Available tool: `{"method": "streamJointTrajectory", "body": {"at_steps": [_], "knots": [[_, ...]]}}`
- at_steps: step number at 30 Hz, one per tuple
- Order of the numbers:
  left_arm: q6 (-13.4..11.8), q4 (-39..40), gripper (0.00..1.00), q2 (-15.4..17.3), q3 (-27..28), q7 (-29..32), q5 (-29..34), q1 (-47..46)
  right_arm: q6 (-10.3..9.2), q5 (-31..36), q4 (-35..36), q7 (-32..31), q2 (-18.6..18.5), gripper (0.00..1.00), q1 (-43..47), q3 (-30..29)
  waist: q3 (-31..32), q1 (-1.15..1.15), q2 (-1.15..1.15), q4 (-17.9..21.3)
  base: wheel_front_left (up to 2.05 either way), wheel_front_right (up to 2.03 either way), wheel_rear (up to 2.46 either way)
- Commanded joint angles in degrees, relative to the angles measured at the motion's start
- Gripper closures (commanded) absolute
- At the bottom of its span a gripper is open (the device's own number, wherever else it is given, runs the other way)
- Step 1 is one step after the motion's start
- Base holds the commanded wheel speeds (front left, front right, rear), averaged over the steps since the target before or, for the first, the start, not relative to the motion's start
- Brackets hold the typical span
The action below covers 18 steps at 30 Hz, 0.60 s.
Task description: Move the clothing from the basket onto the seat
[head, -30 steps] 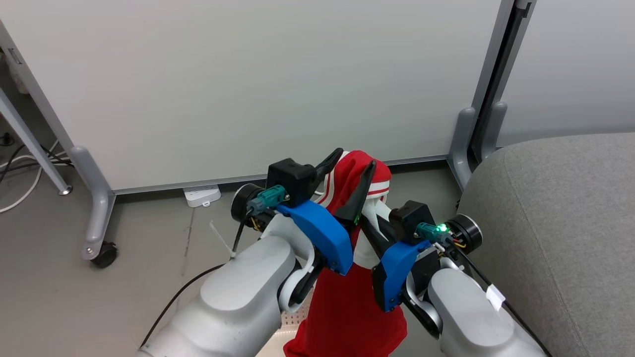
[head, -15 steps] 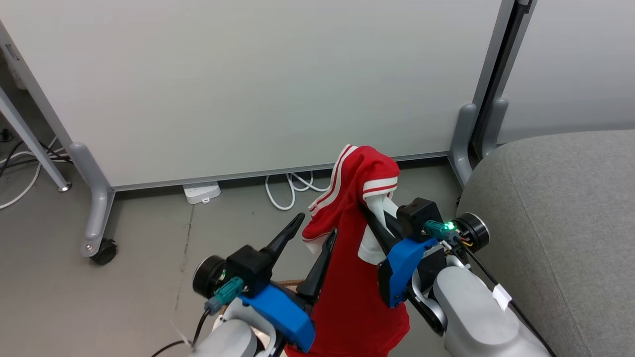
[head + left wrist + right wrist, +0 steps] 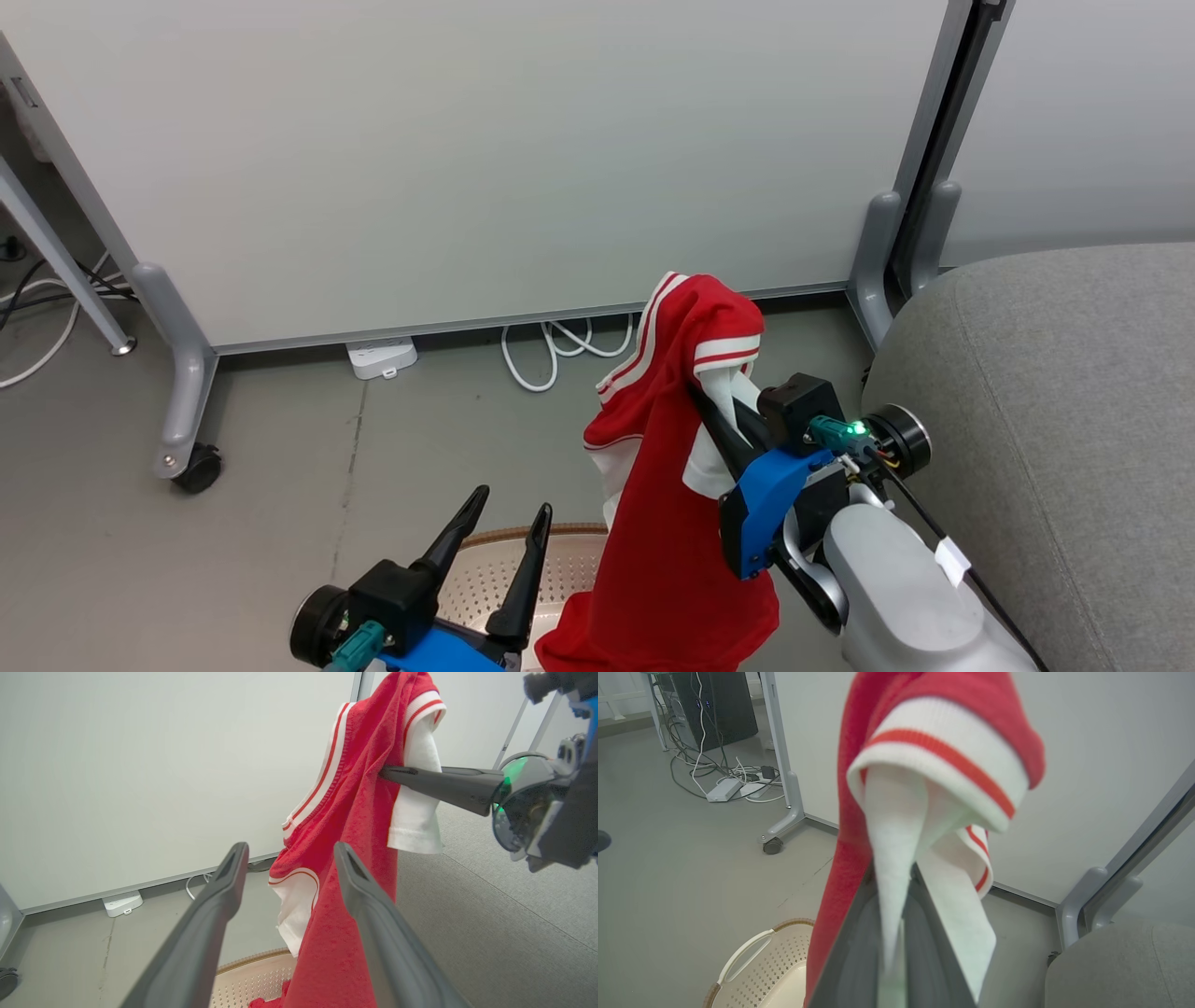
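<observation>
Since the next move, as I judge it, is a carry to the seat, the head view gives what matters. My right pincer (image 3: 709, 411) is clamped shut on the garment (image 3: 672, 523) near its striped top. The seat (image 3: 1046, 420) lies to that pincer's right, its left edge just beside my right wrist. The garment hangs long and straight down from the pinch, with its hem over the right rim of the basket (image 3: 523, 569). My right arm is the nearer one to the seat. My left pincer (image 3: 513, 499) stands wide open with nothing in it, above the basket's left part.

From the left wrist, my left pincer (image 3: 290, 847) is spread and clear of the garment (image 3: 355, 788). My right pincer (image 3: 387, 771) comes in from the right and bites the cloth high up. A scrap of red shows low in the basket (image 3: 252, 975); it may be the hem or a second piece, I cannot tell.

From the right wrist, my right pincer (image 3: 892, 933) holds white lining between closed fingers. The garment (image 3: 924, 732) folds over above, the basket (image 3: 761, 961) is lower left, and the seat (image 3: 1120, 961) is lower right.

I can read no brand, label or writing in any view.
</observation>
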<state>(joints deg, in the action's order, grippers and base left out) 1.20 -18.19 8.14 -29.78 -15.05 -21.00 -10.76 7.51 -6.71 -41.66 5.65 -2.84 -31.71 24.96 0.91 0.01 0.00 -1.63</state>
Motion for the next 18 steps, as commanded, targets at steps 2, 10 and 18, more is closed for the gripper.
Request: {"method": "streamJointTrajectory", "body": {"at_steps": [2, 10, 18], "knots": [[0.59, 0.04, 0.0, -0.55, 1.68, -0.2, 1.17, 1.04, -0.04, 0.13, 0.38, 0.13, -0.08, 1.0, 0.74, -0.22, 0.01, -0.01, 0.0, -0.13, 0.0, 0.0, 0.0], [2.93, -0.94, 0.0, -2.53, 4.76, -0.2, 4.16, 2.22, -0.04, -0.58, 0.51, -0.11, -0.08, 1.0, 1.01, 0.21, 0.01, -0.01, 0.0, -0.14, 0.0, 0.0, 0.0], [4.05, -1.5, 0.0, -3.61, 7.07, -0.19, 5.67, 3.05, -0.04, -0.31, 0.33, -0.44, -0.08, 1.0, 0.38, 0.04, -0.55, -0.01, 0.0, 3.1, 0.0, 0.0, 0.0]]}}
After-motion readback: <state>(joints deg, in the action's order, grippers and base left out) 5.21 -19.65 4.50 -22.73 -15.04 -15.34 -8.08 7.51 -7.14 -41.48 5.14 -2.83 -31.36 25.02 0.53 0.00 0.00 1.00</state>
